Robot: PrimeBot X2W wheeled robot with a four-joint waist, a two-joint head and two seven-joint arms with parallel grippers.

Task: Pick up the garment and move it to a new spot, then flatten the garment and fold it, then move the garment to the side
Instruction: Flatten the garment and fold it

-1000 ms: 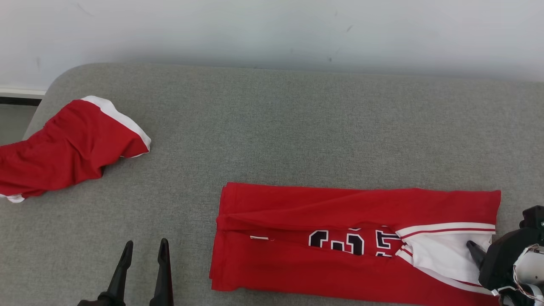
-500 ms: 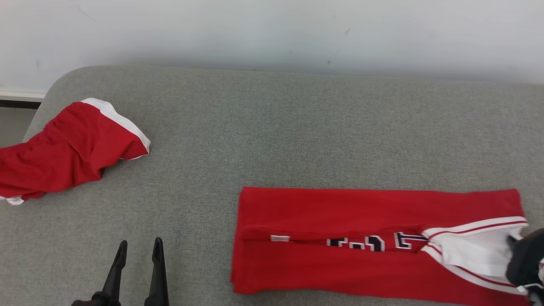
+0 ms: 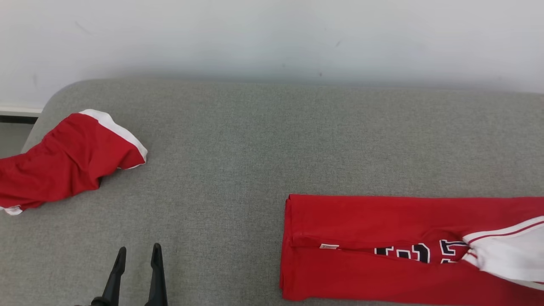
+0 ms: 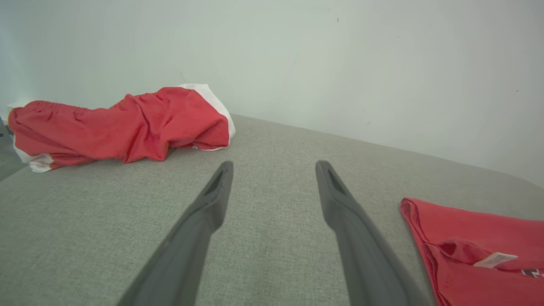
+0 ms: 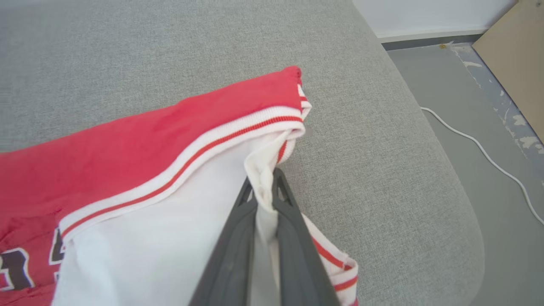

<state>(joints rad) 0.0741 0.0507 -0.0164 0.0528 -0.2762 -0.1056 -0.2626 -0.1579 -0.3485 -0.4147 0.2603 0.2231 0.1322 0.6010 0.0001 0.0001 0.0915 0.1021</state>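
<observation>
From the head, my left gripper point(image 3: 139, 247) pointed up from the lower edge over the coarse grey woven cushion point(image 3: 255, 140). The garment point(image 3: 382, 216), a red jersey folded into a long flat band, lay at the right, and crumpled red shorts point(image 3: 63, 165) lay far left. My left wrist showed tapered dark fingers spread wide, holding nothing. My right wrist showed my right gripper point(image 5: 264, 183) pinched tight on the garment's white ribbed edge.

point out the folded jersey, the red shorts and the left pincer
folded jersey point(image 3: 382, 212): head view, plain red upper panel
red shorts point(image 3: 63, 165): head view, middle of the cloth
left pincer point(image 3: 139, 248): head view, midway between its fingertips
</observation>
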